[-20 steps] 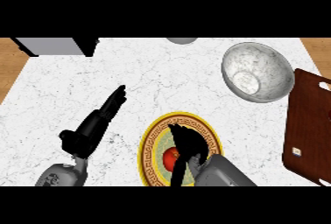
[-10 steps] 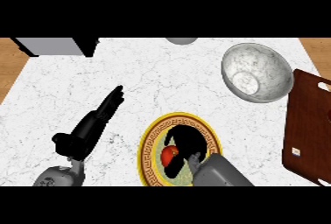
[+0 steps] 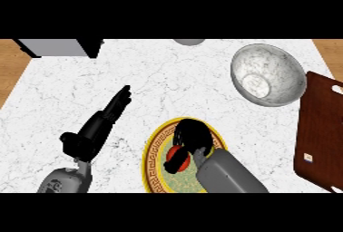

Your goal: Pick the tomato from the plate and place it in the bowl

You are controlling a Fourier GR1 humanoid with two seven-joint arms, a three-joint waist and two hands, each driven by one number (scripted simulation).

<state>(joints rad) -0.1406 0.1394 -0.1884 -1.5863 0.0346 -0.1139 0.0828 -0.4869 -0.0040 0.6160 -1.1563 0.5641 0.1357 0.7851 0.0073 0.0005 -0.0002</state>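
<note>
The right robot hand [image 3: 191, 134] is over the plate [image 3: 149, 156], coming in from the lower edge on its grey forearm. Its fingers [image 3: 186, 129] curl down over the tomato [image 3: 176, 151] from the far side, and the thumb shows dark against the near side, so the hand is clamped on the tomato. Only a small red patch shows between the black parts. The tomato is in the left half of the plate; whether it touches the plate or is lifted off it cannot be told.

The plate has a yellow patterned rim and sits on the white marbled worktop [image 3: 188, 81], near the lower edge.

The left robot hand [image 3: 100, 122] is left of the plate and apart from it. Its fingers are straight and together, pointing up and to the right, and it holds nothing.

The bowl [image 3: 281, 63], grey and speckled, stands at the upper right, well apart from the plate. Just beside it on the right is a dark wooden board [image 3: 321, 127], running down the right edge.
</note>
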